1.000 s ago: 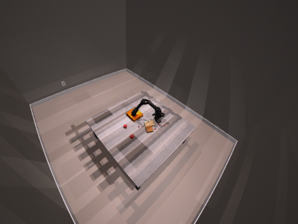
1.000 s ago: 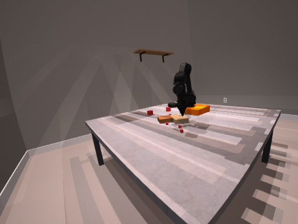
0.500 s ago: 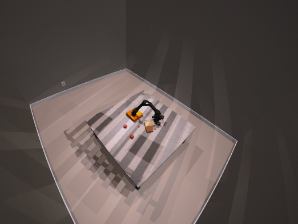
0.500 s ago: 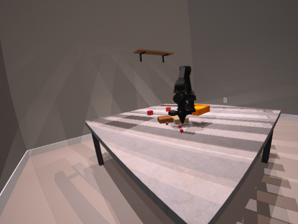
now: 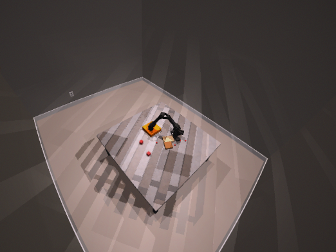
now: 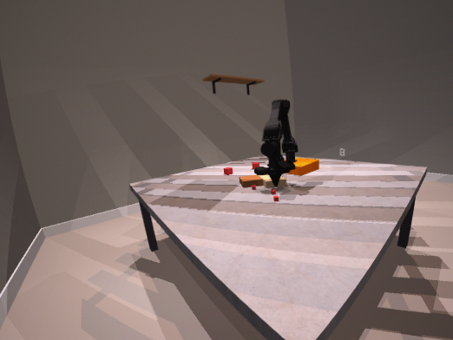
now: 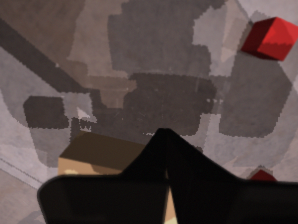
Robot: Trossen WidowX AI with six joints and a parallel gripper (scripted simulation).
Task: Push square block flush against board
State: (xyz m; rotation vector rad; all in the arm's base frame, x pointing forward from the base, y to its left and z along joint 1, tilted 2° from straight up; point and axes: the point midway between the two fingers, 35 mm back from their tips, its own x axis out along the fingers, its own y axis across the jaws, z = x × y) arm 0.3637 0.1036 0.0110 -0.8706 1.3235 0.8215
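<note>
Big picture first: a wide table with a plain pale grey top striped by light and shadow, on dark legs, fills the middle of the room, and everything that matters sits toward its far side in the exterior view.

Next in size, the black six-joint robot arm (image 6: 278, 134) rises from a flat orange square base plate (image 6: 305, 166) and bends over and down, so its tip comes to the table top in front of the base.

Now the task pieces. The orange-brown wooden board (image 6: 252, 179) lies flat, and the pale tan square block (image 6: 274, 182) lies right beside it; from above, the board (image 5: 168, 145) and the block (image 5: 168, 139) look to be touching, but at this size I cannot tell whether a whole side meets or whether any edges line up.

Down at the block, the black parallel-jaw gripper (image 6: 275, 180) points straight at the table, fingers pinched together into one narrow wedge with nothing between them. In the wrist view, that closed wedge (image 7: 167, 150) covers part of the block (image 7: 97, 152), whose corner pokes out to the left of it.

Smallest of all: little red cubes scattered on the table, one large in the wrist view's upper right (image 7: 267, 38), two further out toward the near side in the top view (image 5: 148, 153), and tiny ones by the gripper (image 6: 276, 198).
</note>
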